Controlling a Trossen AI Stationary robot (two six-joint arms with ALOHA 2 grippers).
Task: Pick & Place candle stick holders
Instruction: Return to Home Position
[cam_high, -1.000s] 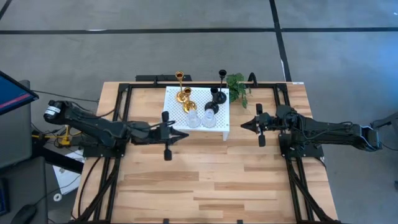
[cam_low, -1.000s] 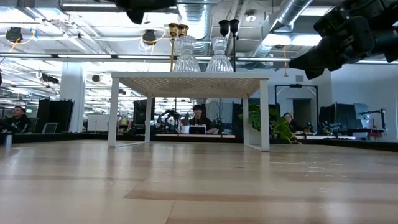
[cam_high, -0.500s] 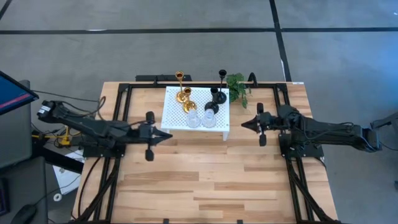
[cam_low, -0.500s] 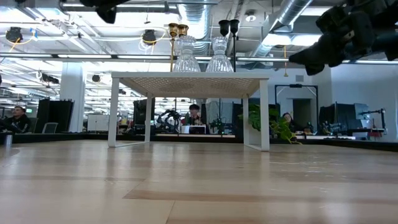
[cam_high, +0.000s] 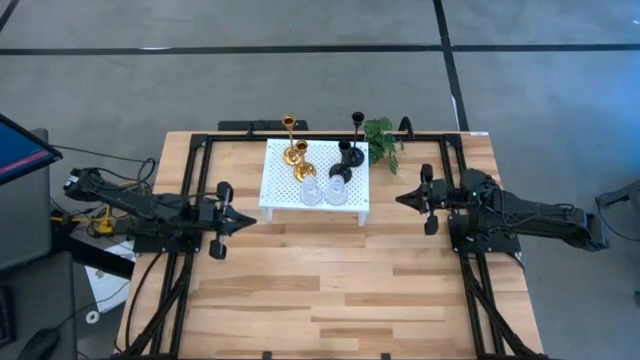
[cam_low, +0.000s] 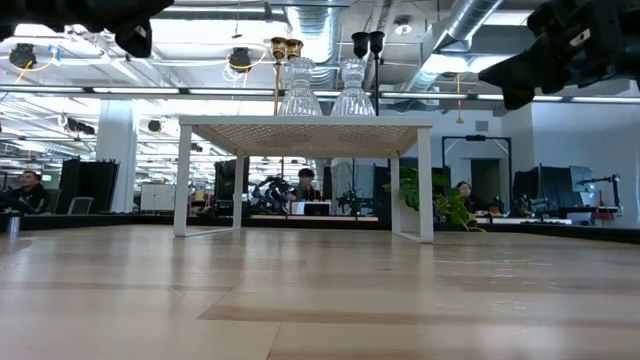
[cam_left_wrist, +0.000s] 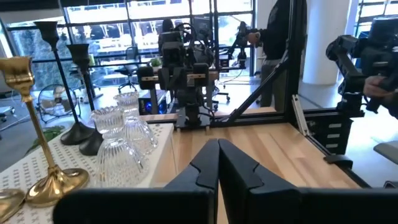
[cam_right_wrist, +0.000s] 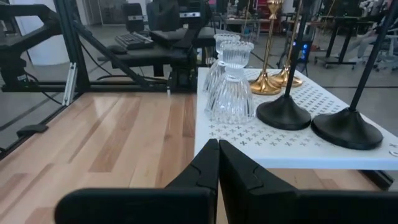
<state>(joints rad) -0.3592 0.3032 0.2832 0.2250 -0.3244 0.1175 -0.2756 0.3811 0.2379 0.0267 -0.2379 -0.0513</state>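
Note:
A white perforated stand (cam_high: 280, 185) sits at the far middle of the table and carries all the candle stick holders. Two gold ones (cam_high: 291, 123) (cam_left_wrist: 37, 124) stand at its far left, two black ones (cam_high: 356, 120) (cam_right_wrist: 284, 112) at its far right, and two clear glass ones (cam_high: 311, 191) (cam_right_wrist: 231, 87) at its near edge. All rest upright on their round bases. My left gripper (cam_high: 250, 222) (cam_left_wrist: 217, 144) is shut, left of the stand and apart from it. My right gripper (cam_high: 398, 201) (cam_right_wrist: 217, 144) is shut, right of the stand, and also holds nothing.
A small green plant (cam_high: 381, 135) stands beside the stand's far right corner. Black frame rails (cam_high: 190, 200) run along both sides of the table. The near half of the wooden top (cam_high: 320, 290) is bare. People sit in the room beyond the table.
My left gripper has drawn back from the stand's near left corner toward the table's left edge, sinking a little, and stays shut. My right gripper has backed off slightly toward the right edge. The holders have not moved.

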